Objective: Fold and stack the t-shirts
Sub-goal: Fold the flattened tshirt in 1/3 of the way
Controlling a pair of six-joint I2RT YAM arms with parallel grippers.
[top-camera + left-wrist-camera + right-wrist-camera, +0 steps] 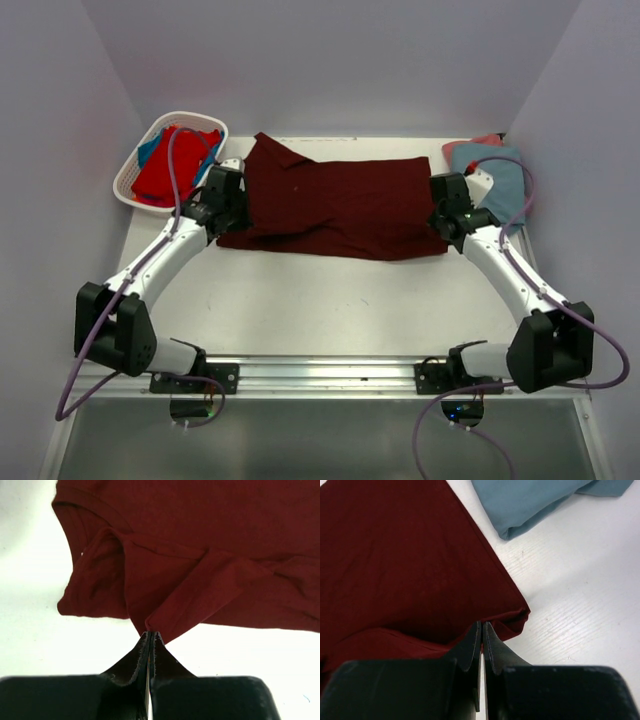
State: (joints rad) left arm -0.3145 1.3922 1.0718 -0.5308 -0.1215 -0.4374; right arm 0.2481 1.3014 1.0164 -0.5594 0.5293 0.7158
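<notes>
Nearest the camera, the left arm [150, 270] and right arm [510, 270] rise from the near edge of a white table [320, 310] and reach towards its far half. Between them a maroon shirt [340, 205] lies spread flat across the middle of the table, lengthwise from left to right, with a sleeve sticking out at its far left corner.

The left gripper [151, 635] is at the shirt's left end. Its fingers are pressed together, pinching a folded tip of maroon cloth. The neck opening shows just beyond it.

The right gripper [481, 625] is at the shirt's right end. Its fingers are also pressed together, on the cloth just inside the near right corner.

A white basket [130, 185] sits at the far left corner, holding a red shirt [165, 170] and a blue shirt [148, 150]. At the far right, a grey-blue shirt [505, 185] lies folded beside the maroon one, not touching it, with a pink shirt [480, 142] showing behind it.
</notes>
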